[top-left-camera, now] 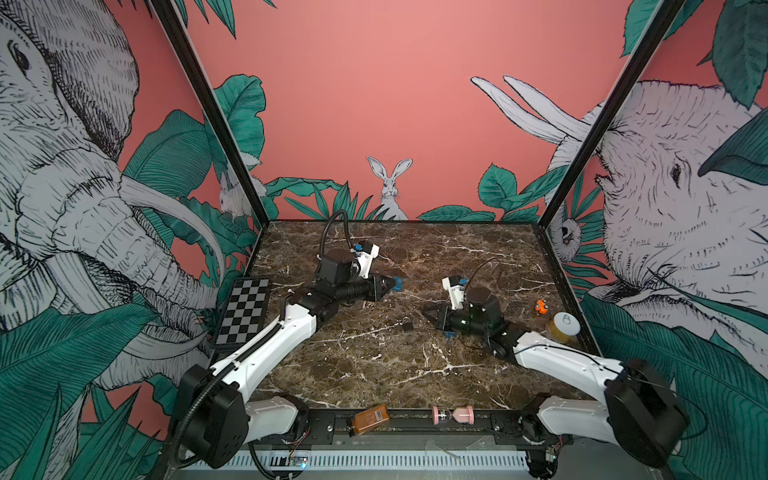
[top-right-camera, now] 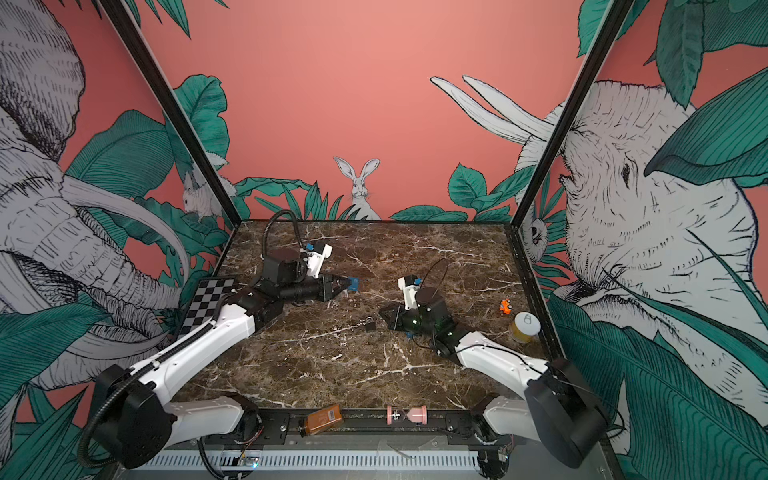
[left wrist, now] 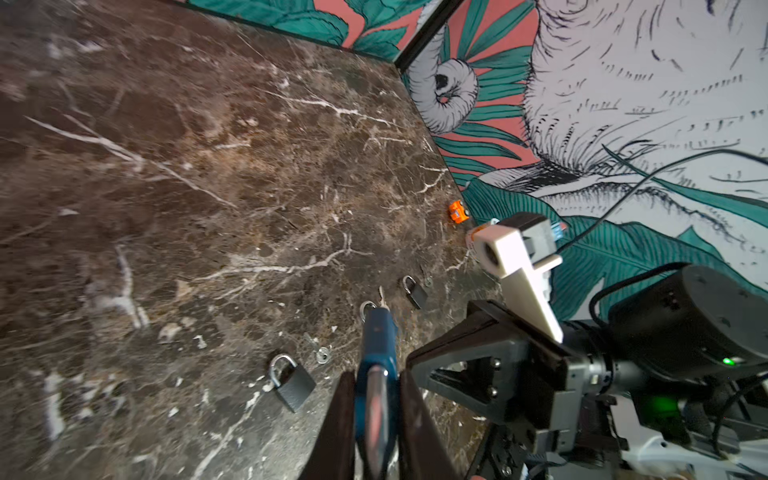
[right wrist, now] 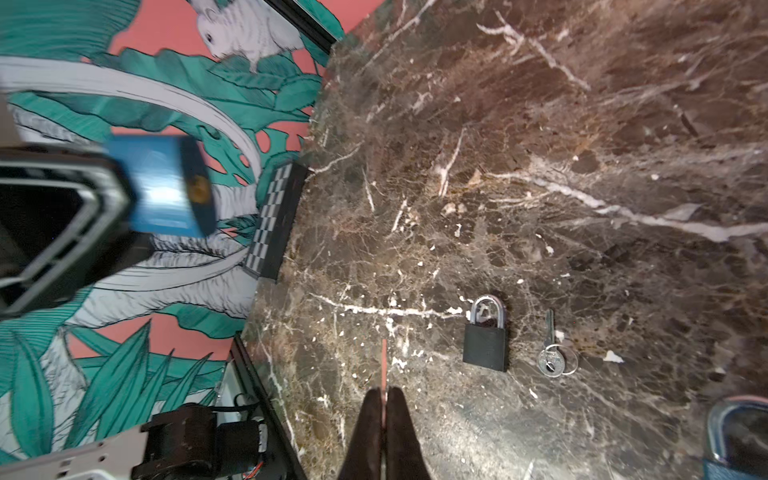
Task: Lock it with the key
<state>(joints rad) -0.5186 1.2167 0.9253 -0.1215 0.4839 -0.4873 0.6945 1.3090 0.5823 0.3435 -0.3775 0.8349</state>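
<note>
The left end effector [top-left-camera: 390,285] pinches a blue padlock [left wrist: 378,340] aloft. The right end effector [right wrist: 384,401], pressed together, should spread over the key [right wrist: 550,349] on the counter [right wrist: 540,166] beside the black padlock [right wrist: 485,343] and grip its head.

Showing a padlock [top-left-camera: 407,325] lying on the table [top-left-camera: 374,374] near the middle, a key [right wrist: 550,351] just beside it on the right, a second padlock [top-left-camera: 449,333] farther right, under the right arm [top-left-camera: 540,353], and a third padlock [top-left-camera: 398,283] sitting farther back, between the jaws of the left gripper [top-left-camera: 392,283]; showing a checkerboard [top-left-camera: 245,309] at the left edge, a toy car [top-left-camera: 540,307] near the right edge, a jar [top-left-camera: 563,328] standing just in front of the car; showing a bottle [top-left-camera: 370,419] lying on the front rail [top-left-camera: 411,422], left of an hourglass [top-left-camera: 453,414]
</note>
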